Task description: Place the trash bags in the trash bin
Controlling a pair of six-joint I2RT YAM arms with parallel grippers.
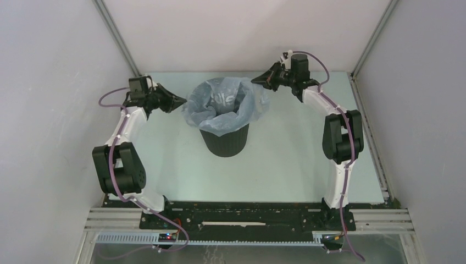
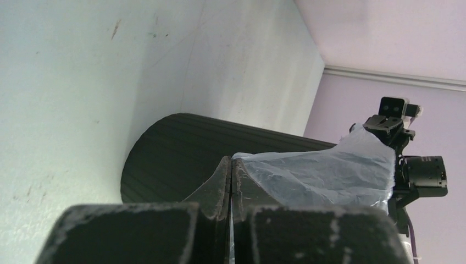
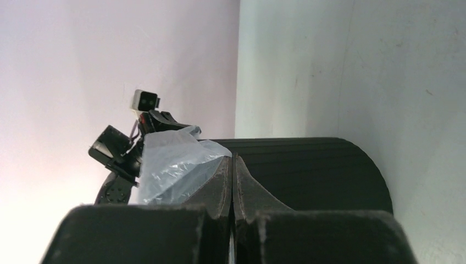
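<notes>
Robotics lab test cell: white enclosure panels [image 1: 44, 82], aluminium frame rails [image 1: 379, 219], pale tabletop [image 1: 286, 176], robot arms [image 1: 340, 137] bolted at edge

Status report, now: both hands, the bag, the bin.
Left hand shut, pinching the trash bag at its left edge. Right hand shut on its right edge. Bag draped open over the trash bin rim. Nothing seen in the way.

Right gripper [image 3: 232, 184] jaws closed, pinching trash bag [image 3: 171, 165] edge; film stretched leftward; ribbed black trash bin [image 3: 313, 170] just behind.
</notes>
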